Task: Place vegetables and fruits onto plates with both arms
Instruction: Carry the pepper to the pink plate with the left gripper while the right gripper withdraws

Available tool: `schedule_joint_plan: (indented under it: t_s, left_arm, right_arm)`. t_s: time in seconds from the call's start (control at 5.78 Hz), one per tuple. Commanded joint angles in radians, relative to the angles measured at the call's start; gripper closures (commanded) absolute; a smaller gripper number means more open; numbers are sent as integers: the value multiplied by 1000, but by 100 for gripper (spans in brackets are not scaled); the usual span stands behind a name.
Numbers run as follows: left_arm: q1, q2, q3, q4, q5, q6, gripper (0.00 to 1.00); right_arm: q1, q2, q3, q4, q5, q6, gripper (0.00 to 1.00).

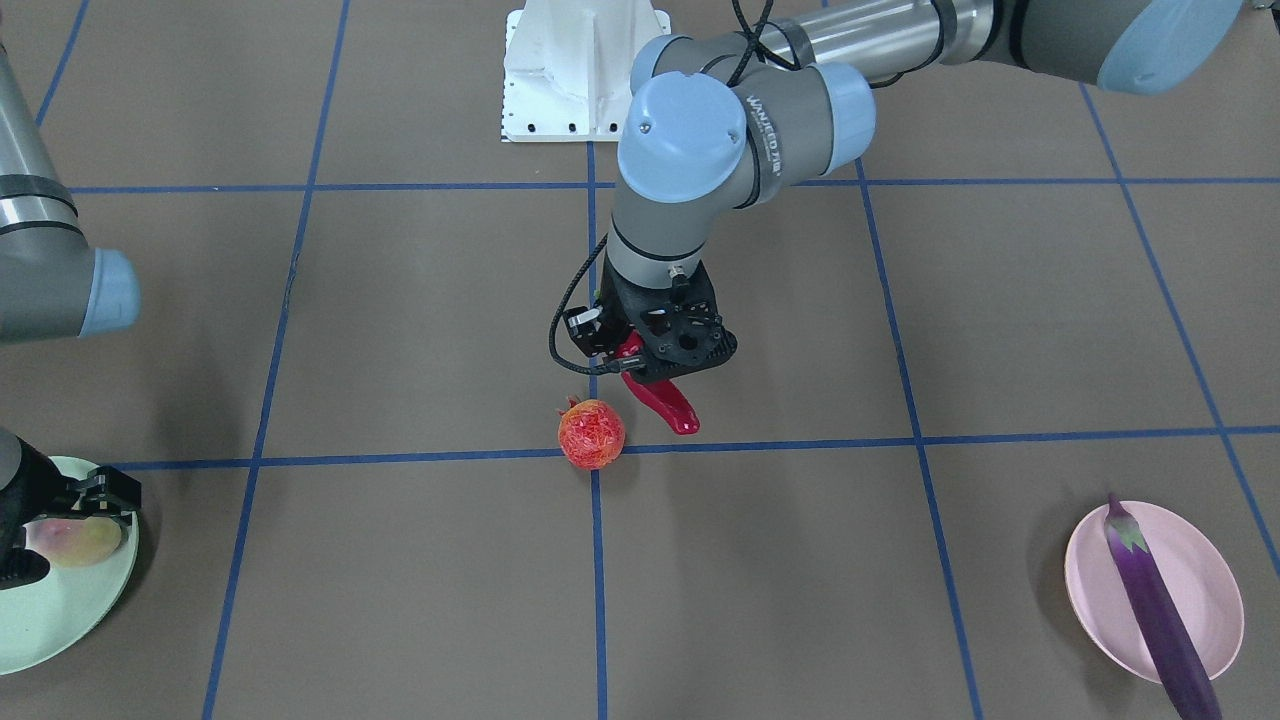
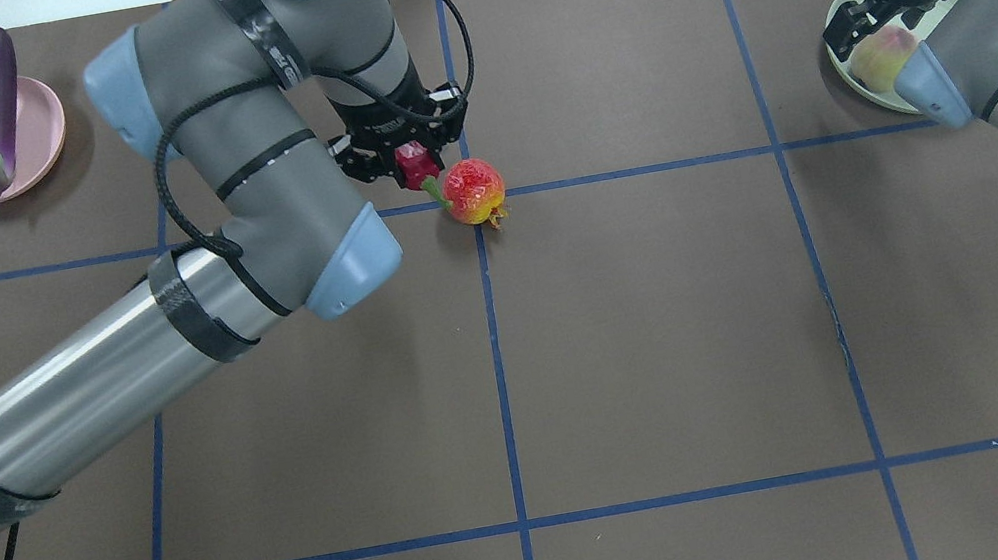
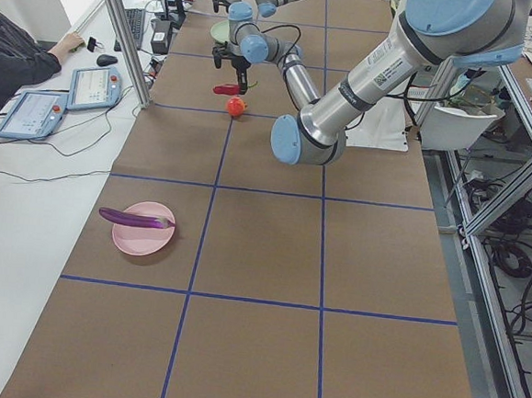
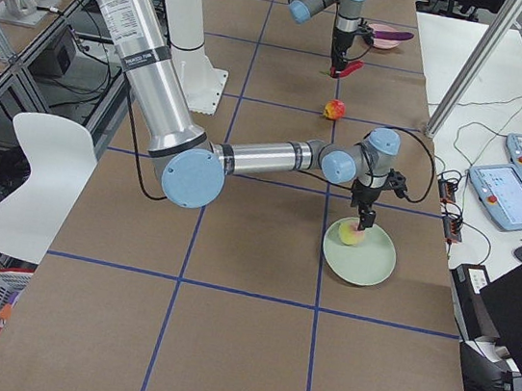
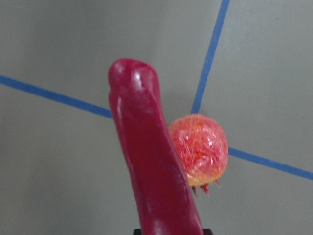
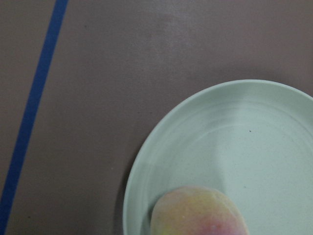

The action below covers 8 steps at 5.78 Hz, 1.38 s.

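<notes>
1. The left tool [image 1: 648, 362] was clamped on the red chili pepper [image 1: 668, 402], holding it above the counter [image 1: 800, 560] at the centre of the front-facing view.
2. The red-orange fruit [image 1: 591, 434] lay on the counter just beside the pepper, to its lower left.
3. The right tool [image 1: 65, 532] stood at the peach [image 1: 88, 542] on the mint plate [image 1: 60, 625], at the lower-left edge. It was open, not gripping.
4. The eggplant [image 1: 1150, 600] lay across the pink plate [image 1: 1205, 575], lower right.

Purple eggplant [image 1: 1150, 600], pink plate [image 1: 1205, 555], red chili [image 1: 668, 403], mottled red-orange fruit [image 1: 591, 434], mint plate [image 1: 60, 615].
</notes>
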Motion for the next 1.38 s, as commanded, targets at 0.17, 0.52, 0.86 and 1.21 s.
schedule_joint_plan:
  t_s: [0.17, 0.52, 0.86, 1.21]
  left_arm:
    - [-183, 61, -3, 124, -37, 390, 100]
    - [-293, 150, 32, 126, -32, 701, 100]
    - [-420, 175, 183, 117, -29, 899, 100]
    - [-526, 175, 419, -1, -18, 1065, 100]
  right_arm:
    - [-22, 7, 133, 0, 57, 230, 0]
    - [-92, 20, 203, 2, 54, 422, 0]
    - [-155, 72, 215, -1, 45, 559, 0]
    - [-224, 138, 204, -4, 8, 674, 1]
